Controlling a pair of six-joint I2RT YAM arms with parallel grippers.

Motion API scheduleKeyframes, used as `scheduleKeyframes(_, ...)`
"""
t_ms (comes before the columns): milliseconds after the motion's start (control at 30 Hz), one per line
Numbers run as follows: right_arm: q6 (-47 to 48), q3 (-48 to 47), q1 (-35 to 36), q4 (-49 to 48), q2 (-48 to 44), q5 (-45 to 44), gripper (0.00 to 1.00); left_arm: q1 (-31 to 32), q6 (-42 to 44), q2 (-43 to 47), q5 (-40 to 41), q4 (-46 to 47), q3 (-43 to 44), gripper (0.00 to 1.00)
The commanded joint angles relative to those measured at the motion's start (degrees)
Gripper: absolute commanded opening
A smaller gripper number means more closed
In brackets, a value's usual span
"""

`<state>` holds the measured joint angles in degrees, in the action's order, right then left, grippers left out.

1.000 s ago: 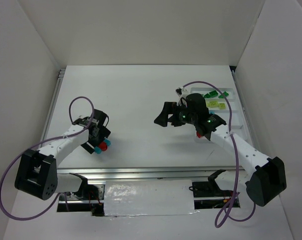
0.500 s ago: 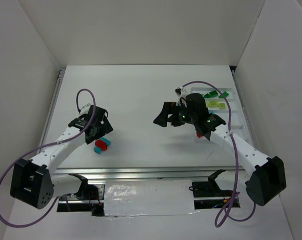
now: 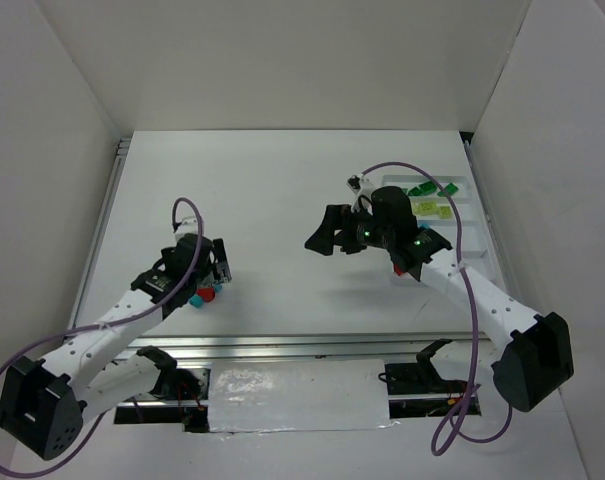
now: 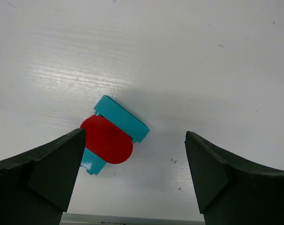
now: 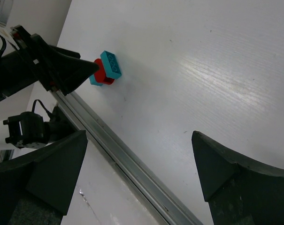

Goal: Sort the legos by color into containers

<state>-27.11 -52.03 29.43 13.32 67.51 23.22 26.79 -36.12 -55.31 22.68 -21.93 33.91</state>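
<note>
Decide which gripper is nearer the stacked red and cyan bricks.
Left. The left gripper hangs open right over the red and cyan bricks; the right gripper is open far off to their right, above bare table.

The left arm [image 3: 112, 325] and the right arm [image 3: 477, 300] share one build: white tubular links, black joint housings and a blocky black base [image 3: 37, 415]. A purple cable [image 3: 182, 208] loops loose along each arm. Two small green lights [image 3: 419, 243] glow on the right wrist. The left end effector [image 3: 220, 265] and right end effector [image 3: 320, 232] have matte black, wedge-shaped fingers [image 4: 43, 173].
</note>
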Motion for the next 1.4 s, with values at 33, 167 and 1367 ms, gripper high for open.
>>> scheduleKeyframes(33, 1.45, 1.05, 0.72, -2.51, -2.99, 1.74, 1.0, -0.15, 3.78, -2.43, 3.95, -0.29, 4.49, 0.99)
scheduleKeyframes(167, 0.92, 2.02, 0.63, -3.48, -4.92, 2.44, 1.0, -1.99, 2.9, -6.91, -1.66, 0.93, 3.62, 0.99)
scheduleKeyframes(1367, 0.74, 3.6, 0.72, -4.71, -6.69, 4.03, 1.0, 5.02, -14.06, -28.36, -6.95, 1.8, 8.01, 0.99)
